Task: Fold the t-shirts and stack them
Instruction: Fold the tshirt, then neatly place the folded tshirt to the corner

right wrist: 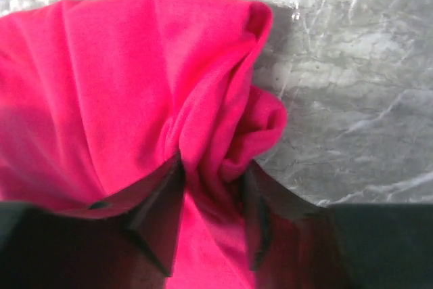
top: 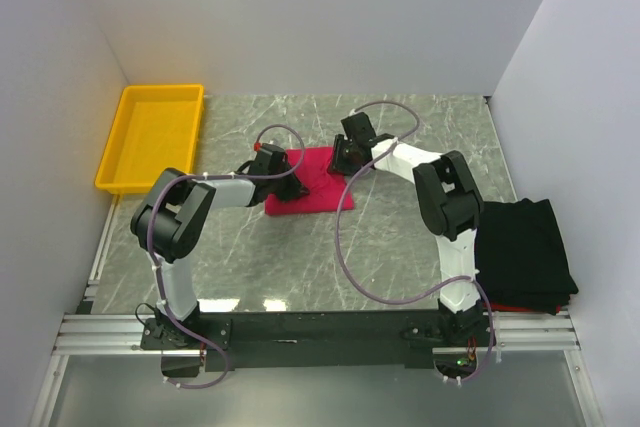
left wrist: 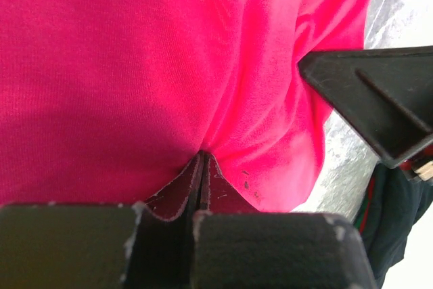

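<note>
Pink t-shirt (top: 305, 190) bunched (black t-shirt (top: 525, 247) folded)

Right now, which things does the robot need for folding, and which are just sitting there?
For the job:
- pink t-shirt, in the middle
- black t-shirt, at the right
- left gripper, pinching the pink cloth
- right gripper, one finger on each side of a pink bunch

Just sitting there:
- yellow tray, far left corner

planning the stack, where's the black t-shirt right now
In the top view the black t-shirt lies at the near right edge of the table, just right of the right arm, well apart from the pink t-shirt at the table's centre.
</note>
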